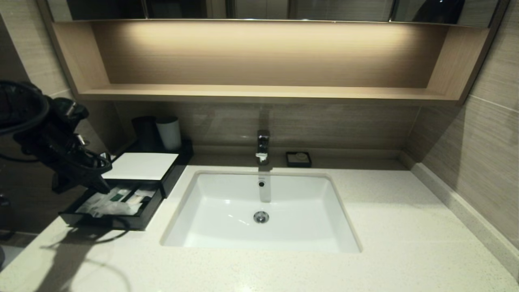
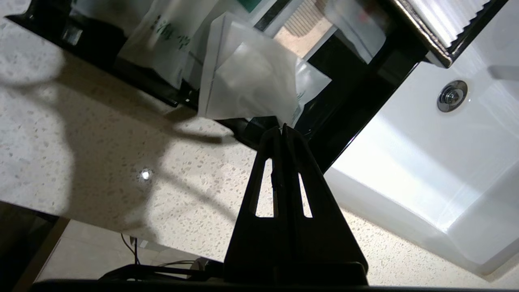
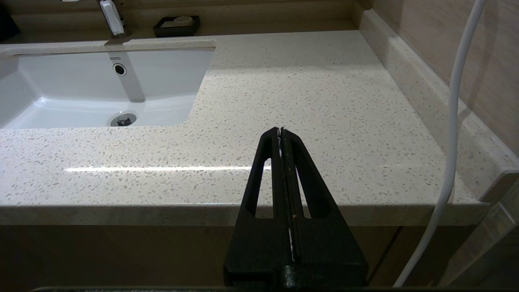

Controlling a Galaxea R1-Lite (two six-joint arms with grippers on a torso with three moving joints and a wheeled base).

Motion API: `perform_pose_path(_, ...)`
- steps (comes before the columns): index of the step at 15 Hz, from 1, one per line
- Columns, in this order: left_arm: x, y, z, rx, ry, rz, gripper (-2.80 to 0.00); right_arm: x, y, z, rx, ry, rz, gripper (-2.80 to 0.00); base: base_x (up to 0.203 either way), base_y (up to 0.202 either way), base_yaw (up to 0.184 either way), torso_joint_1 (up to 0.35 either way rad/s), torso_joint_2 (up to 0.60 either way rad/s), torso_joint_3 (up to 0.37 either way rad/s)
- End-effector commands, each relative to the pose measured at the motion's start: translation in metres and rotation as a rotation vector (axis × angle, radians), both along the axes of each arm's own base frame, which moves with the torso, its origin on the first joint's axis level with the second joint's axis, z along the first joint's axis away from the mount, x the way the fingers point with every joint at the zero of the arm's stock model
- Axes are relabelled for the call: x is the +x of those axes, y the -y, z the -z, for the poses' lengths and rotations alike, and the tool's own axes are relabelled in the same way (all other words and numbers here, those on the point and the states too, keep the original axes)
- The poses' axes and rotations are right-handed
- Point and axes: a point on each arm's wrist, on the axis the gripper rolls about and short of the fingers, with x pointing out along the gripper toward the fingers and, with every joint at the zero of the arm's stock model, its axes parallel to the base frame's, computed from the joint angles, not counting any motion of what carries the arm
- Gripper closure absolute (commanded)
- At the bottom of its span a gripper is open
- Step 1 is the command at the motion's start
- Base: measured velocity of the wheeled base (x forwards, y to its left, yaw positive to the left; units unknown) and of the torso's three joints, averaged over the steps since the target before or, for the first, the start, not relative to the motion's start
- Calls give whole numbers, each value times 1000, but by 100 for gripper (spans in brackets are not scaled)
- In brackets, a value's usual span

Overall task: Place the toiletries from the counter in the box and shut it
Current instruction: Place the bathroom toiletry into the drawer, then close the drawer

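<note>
The black box (image 1: 142, 165) with its white top panel stands at the counter's (image 1: 385, 211) far left, and its front drawer (image 1: 121, 222) is pulled out. Clear sachets (image 1: 117, 200), one with a green-tipped item, lie inside the drawer. My left gripper (image 1: 103, 187) hangs over the drawer's left side. In the left wrist view it (image 2: 282, 129) is shut, its tips at the drawer's black wall (image 2: 357, 105), just below the corner of a crinkly clear packet (image 2: 247, 81) that leans over the wall. I cannot tell if they touch. My right gripper (image 3: 280, 129) is shut and empty over the counter's front right edge.
A white sunken basin (image 1: 259, 211) with a tap (image 1: 262, 146) fills the counter's middle. A black cup (image 1: 145, 129) and a white cup (image 1: 168, 133) stand behind the box. A small black square dish (image 1: 298, 159) sits by the tap. A tan wooden shelf (image 1: 259, 93) runs above.
</note>
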Motion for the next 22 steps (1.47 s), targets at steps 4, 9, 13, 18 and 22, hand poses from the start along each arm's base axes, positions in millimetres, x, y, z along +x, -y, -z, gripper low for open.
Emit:
perform_pose_path(4,-36,-9,-18,-12,-42,-50,0,0,0,0,1,-1,0,0,0,0,0,0,0,0)
perform_pose_path(9,-59,-8,-2,-27,-138,-68,0,0,0,0,1,-1,0,0,0,0,0,0,0,0)
perform_pose_path(13,-61,-8,15,-44,-207,-65,0,0,0,0,1,-1,0,0,0,0,0,0,0,0)
perform_pose_path(18,-46,-12,37,-55,-247,-66,0,0,0,0,1,0,0,0,0,0,0,0,0,0)
perform_pose_path(22,-36,-15,51,-56,-261,-66,0,0,0,0,1,-1,0,0,0,0,0,0,0,0)
